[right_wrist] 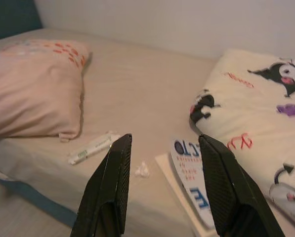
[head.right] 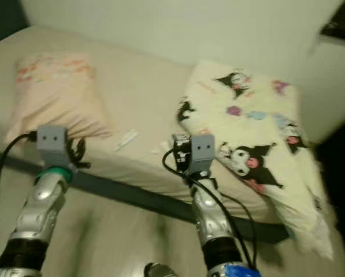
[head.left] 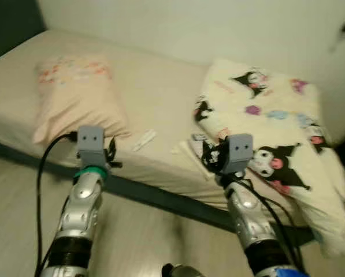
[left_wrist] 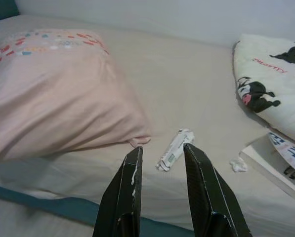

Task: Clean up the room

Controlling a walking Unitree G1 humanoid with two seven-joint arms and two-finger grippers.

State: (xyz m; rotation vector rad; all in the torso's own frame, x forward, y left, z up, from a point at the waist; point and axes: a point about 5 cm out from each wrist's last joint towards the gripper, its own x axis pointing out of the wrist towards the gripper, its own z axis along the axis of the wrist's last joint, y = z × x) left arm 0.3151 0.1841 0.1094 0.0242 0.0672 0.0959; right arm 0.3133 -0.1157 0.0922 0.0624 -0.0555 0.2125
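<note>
**Both grippers raised at the bed's edge, litter ahead**

The left gripper (left_wrist: pixel 161 163) hangs over the near edge of the bed with its two black fingers apart and nothing between them; the right gripper (right_wrist: pixel 162 163) is held alongside it, fingers spread wider, likewise empty. Just past the left fingertips lies a small crumpled wrapper (left_wrist: pixel 174 149) on the beige sheet (head.left: pixel 160 98), and a little to its right a tiny white scrap (left_wrist: pixel 238 164), probably a wad of tissue. Ahead of the right gripper sit a flat white booklet or card (right_wrist: pixel 179 192) and a blue-printed packet (right_wrist: pixel 189 170) on top of it, both tucked against the edge of a cartoon-print quilt (head.left: pixel 270 115) that is bundled over the right side of the bed. To the left, near the wrapper but not touching it, rests a pink pillow (head.left: pixel 74 92) with a patterned band. Beyond everything is a pale wall (head.left: pixel 189 23).

The tidying looks to be at its approach: the robot faces the bed with nothing picked up. The next move would call for lowering the left gripper onto the wrapper and closing across its narrow width, pressing lightly into the soft sheet.

The head views are blurred, so the print on the packet cannot be read, and the quilt hides part of the booklet. The quilt's far right end runs out of frame.
</note>
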